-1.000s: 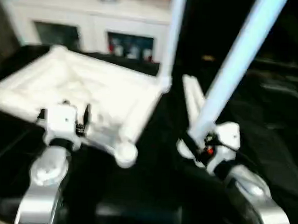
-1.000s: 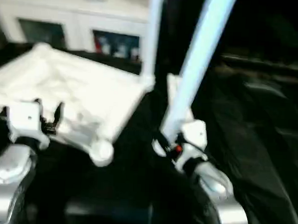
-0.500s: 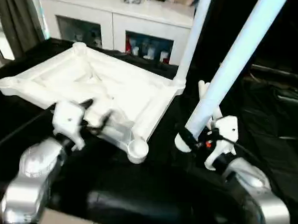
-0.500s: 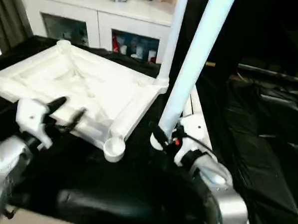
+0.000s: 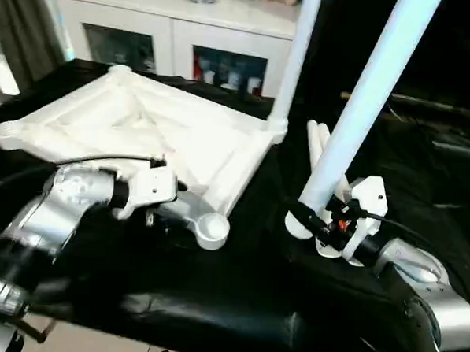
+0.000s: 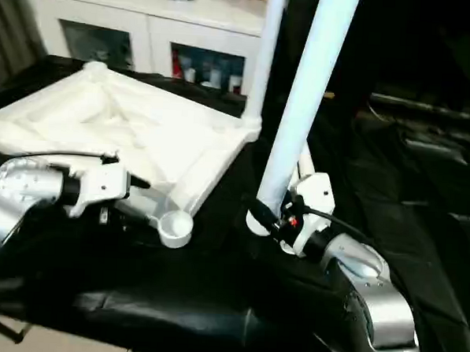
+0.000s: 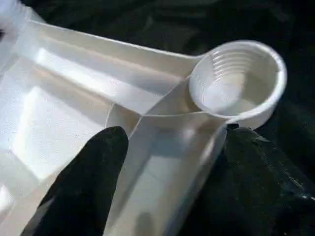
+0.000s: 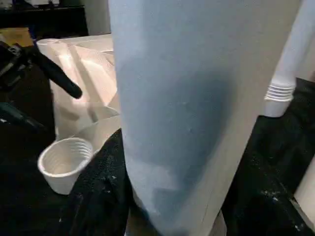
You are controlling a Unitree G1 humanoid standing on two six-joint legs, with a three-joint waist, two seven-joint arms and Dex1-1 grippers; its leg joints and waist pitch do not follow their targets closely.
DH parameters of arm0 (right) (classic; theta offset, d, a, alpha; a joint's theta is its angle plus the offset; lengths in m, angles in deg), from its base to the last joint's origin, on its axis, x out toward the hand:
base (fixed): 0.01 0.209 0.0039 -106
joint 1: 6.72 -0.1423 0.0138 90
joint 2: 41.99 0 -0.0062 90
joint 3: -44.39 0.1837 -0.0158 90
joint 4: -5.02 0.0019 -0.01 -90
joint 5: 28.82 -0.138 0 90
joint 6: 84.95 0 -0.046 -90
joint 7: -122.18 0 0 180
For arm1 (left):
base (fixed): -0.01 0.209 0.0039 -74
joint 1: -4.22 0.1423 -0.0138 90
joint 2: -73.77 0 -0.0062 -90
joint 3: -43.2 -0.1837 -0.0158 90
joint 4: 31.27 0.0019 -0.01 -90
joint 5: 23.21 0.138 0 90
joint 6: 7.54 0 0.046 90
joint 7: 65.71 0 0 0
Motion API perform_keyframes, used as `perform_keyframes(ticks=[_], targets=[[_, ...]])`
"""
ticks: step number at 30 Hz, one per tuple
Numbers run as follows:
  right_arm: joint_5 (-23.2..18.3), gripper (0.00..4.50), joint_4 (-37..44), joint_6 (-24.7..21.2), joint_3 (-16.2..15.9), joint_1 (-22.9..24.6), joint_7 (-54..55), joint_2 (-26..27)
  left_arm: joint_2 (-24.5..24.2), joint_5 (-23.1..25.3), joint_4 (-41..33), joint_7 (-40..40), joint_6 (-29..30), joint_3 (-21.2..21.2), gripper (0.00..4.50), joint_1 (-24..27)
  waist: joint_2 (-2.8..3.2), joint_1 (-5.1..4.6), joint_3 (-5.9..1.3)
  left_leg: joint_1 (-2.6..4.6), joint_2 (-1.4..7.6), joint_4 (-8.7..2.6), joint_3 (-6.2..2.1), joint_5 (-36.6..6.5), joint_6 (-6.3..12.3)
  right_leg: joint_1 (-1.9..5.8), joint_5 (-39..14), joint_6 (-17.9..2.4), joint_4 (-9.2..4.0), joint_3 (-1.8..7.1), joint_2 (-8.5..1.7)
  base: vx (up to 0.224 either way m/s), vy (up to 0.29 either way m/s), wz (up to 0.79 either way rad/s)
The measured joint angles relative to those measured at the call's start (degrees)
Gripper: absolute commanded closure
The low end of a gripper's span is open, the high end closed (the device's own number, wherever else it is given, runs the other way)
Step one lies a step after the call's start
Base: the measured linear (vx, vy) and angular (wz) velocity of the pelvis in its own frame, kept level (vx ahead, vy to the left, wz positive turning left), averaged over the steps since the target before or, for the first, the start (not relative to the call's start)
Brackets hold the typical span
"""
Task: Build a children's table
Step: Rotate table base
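The upside-down tabletop (image 5: 154, 136) lies on black cloth (image 5: 237, 286). The left gripper (image 7: 162, 162) straddles its near rim beside the empty corner socket (image 5: 211, 229), fingers apart. The right gripper (image 5: 319, 224) clamps an upright leg (image 5: 357, 111) over open cloth, just right of the tabletop.

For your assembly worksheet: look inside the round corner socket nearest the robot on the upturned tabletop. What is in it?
Nothing: the socket holds no leg, showing ridged inner walls and a bare floor. The right gripper holds a leg beside it. Under the tabletop is hidden.
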Motion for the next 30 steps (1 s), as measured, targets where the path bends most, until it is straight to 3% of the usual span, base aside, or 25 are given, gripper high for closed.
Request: perform_keyframes(ticks=[14, 30], targets=[[-0.2, 2.57, -0.01, 0.06, -0.68, 0.17, -2.04, -0.72, 3.55, 3.91, 22.87, -6.36, -11.26, -4.4, 2.31, -11.13, 0.03, 0.29, 0.02, -0.4, 0.45, 0.07, 0.64, 0.02, 0.03, -0.49, -0.06, -0.16, 0.1, -0.06, -0.01, 0.0, 0.0, 0.0], [-0.44, 2.57, 0.15, 0.06, -1.74, 0.68, -2.51, -0.74, 5.5, 7.49, 34.4, -8.16, -17.51, -5.62, 3.69, -16.12, 0.19, 0.45, 0.1, -0.38, 0.76, 0.07, 1.08, 0.02, 0.03, -0.53, -0.05, -0.18, 0.15, -0.06, -0.02, 0.0, 0.0, 0.0]])
